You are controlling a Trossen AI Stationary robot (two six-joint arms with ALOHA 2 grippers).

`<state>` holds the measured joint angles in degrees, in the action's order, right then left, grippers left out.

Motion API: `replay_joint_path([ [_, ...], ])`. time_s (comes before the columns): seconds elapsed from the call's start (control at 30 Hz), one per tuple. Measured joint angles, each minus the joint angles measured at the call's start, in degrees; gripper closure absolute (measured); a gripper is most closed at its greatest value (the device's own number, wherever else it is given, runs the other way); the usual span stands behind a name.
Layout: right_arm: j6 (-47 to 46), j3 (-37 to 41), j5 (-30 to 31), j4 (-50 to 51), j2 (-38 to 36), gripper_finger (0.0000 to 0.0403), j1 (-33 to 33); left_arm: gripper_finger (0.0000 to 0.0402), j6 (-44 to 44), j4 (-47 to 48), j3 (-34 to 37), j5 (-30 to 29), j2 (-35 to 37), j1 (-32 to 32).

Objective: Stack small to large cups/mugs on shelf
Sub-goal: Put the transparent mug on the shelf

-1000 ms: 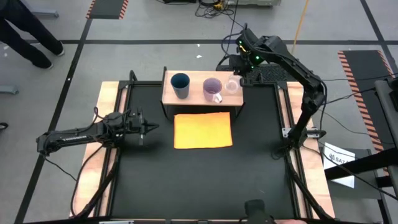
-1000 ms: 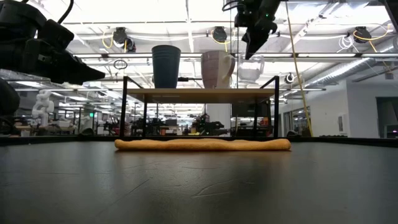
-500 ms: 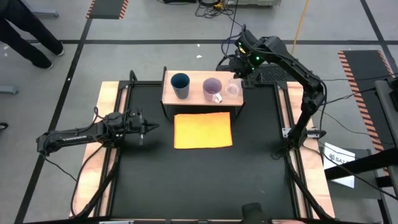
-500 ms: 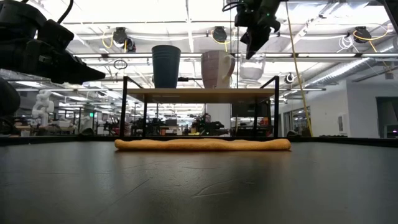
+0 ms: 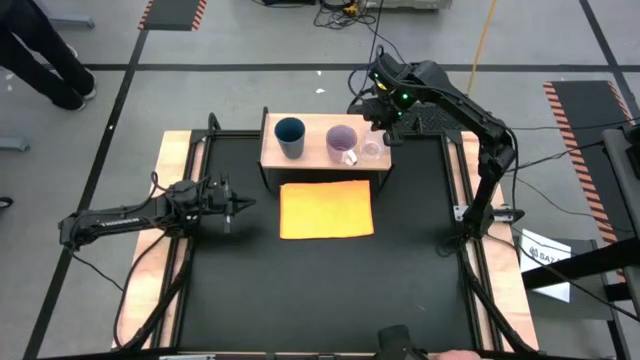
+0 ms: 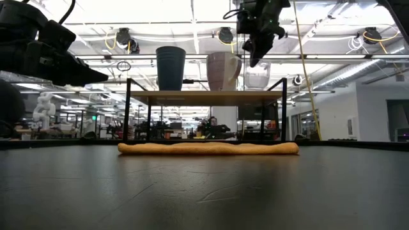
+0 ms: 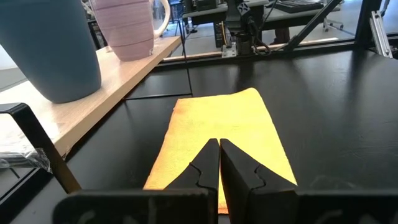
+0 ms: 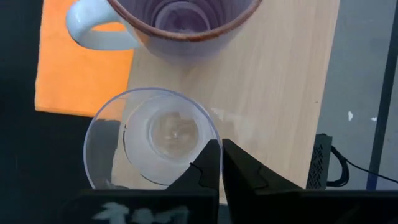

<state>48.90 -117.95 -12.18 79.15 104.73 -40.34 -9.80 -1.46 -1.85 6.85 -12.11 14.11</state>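
Overhead, I see the wooden shelf [image 5: 325,160] standing at the far side of the black table [image 5: 320,290], with three cups in a row on its top. The dark blue tumbler [image 5: 290,136] stands at the left end, the lilac mug [image 5: 341,142] in the middle with its handle turned toward the table's near side, and the clear cup [image 5: 372,149] at the right end, just beside the mug. All three stand upright and apart from one another; none is nested in another.

My right gripper [image 5: 383,110] hangs above the shelf's right end, over the clear cup's far rim. Its wrist camera looks straight down into the clear cup [image 8: 152,144], with the lilac mug [image 8: 180,25] beyond it. The two fingers are pressed together with the clear cup's thin rim between them. From table height the gripper [image 6: 255,54] shows tilted, its tips at the clear cup's rim.

An orange cloth [image 5: 326,208] lies flat on the table just in front of the shelf.

My left gripper [image 5: 240,205] waits low at the table's left, well apart from the shelf. Its fingers [image 7: 205,168] are closed and empty, pointing over the orange cloth [image 7: 217,134].
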Motion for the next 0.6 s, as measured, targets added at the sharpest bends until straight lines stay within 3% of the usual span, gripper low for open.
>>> replay_joint_path([
  [0.6,0.0,0.0,0.0,0.4,0.2,0.0403,1.1,0.0385,-0.1,0.5,0.0,0.0,0.0,0.0],
])
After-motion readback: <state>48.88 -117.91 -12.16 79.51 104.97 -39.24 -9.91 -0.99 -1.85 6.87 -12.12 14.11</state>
